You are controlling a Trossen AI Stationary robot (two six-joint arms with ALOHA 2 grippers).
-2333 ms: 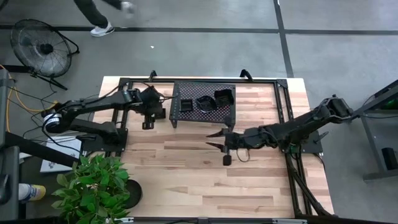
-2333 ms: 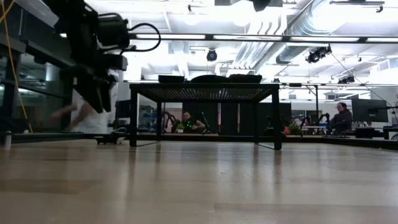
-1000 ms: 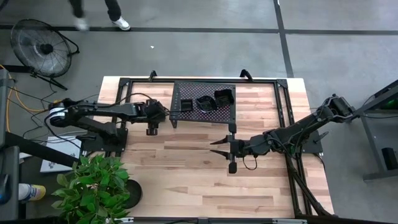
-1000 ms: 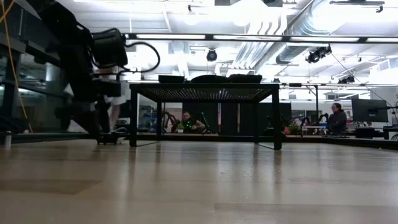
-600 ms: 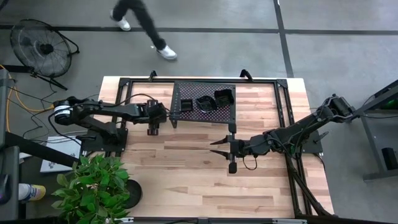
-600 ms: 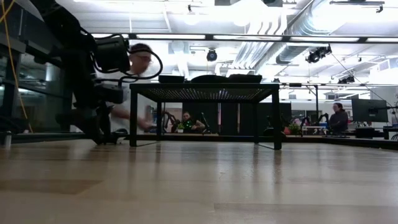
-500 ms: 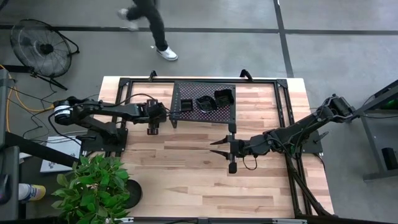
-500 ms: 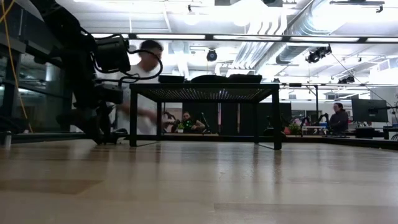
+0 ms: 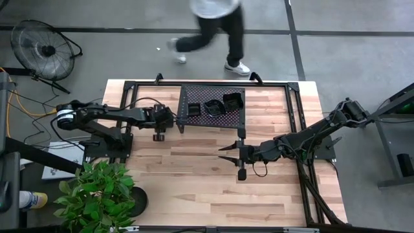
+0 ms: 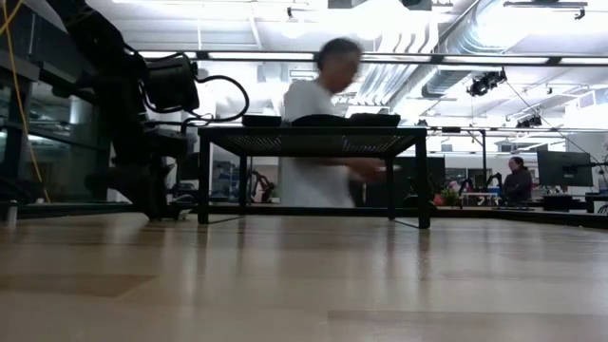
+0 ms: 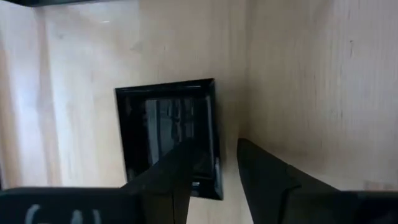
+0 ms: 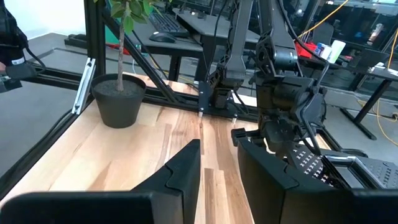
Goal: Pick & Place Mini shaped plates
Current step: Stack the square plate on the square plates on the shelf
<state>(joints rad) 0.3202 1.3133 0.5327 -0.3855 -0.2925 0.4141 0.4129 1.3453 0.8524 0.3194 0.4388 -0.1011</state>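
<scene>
Beside the black perforated mesh rack (image 9: 211,107), the left hand (image 11: 211,163) half-closes astride a glossy black square plate's (image 11: 166,134) rim; it should squeeze squarely before lifting.

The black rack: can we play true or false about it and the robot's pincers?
1. Three little black plates sit on top of the rack. True.
2. The right pincer is holding a plate. False: it is open and empty, over bare table.
3. The left pincer is at a square plate lying on the table beside the rack. True.
4. The potted plant stands on the rack. False: it stands at a corner of the table, far from the rack.
5. A person is passing on the floor beyond the table. True.
</scene>
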